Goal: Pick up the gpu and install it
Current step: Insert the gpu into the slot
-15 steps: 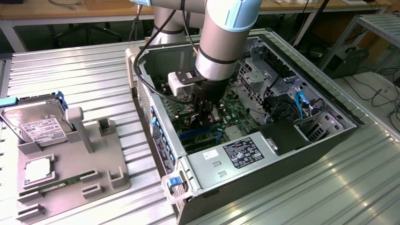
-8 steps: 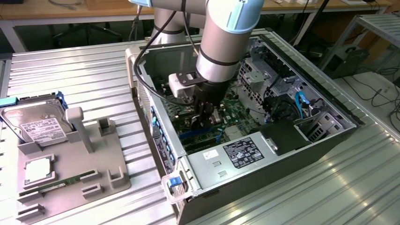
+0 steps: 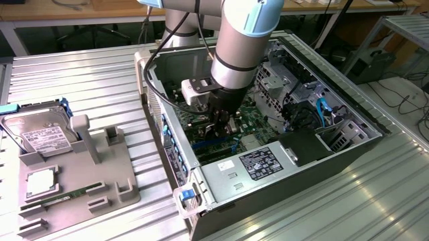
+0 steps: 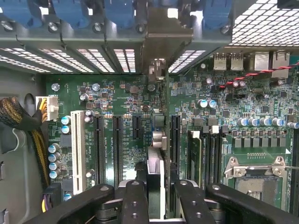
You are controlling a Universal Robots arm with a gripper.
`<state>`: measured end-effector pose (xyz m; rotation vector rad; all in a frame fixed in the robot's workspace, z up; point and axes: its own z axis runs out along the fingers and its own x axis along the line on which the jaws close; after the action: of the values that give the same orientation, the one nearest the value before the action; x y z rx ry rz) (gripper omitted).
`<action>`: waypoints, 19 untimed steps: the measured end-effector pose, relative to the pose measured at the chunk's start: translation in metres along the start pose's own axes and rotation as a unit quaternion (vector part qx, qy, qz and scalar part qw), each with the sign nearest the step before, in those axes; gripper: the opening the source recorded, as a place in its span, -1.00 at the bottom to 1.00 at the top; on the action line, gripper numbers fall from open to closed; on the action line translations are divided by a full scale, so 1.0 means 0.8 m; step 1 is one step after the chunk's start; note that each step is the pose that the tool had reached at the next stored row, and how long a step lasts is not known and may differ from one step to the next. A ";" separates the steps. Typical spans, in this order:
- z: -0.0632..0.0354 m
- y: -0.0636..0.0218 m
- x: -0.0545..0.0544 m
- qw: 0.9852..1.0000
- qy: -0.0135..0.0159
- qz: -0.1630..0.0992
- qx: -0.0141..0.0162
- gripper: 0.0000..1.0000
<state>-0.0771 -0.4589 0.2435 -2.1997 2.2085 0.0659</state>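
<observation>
My gripper is shut on the gpu, which I see edge-on as a slim card between the black fingers. The card stands upright over the green motherboard, in line with a black expansion slot. Its silver bracket reaches the case's rear slot openings. In the exterior view the gripper is lowered deep inside the open computer case, and the arm hides most of the card.
A white slot and black slots lie beside the card, near an empty processor socket. A power supply fills the case's near end. The grey fixture at the exterior view's left holds a hard drive and a memory stick.
</observation>
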 end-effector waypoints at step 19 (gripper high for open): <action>-0.004 0.000 0.000 1.000 0.000 0.001 0.000 -0.45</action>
<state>-0.0771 -0.4588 0.2467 -2.1967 2.2105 0.0666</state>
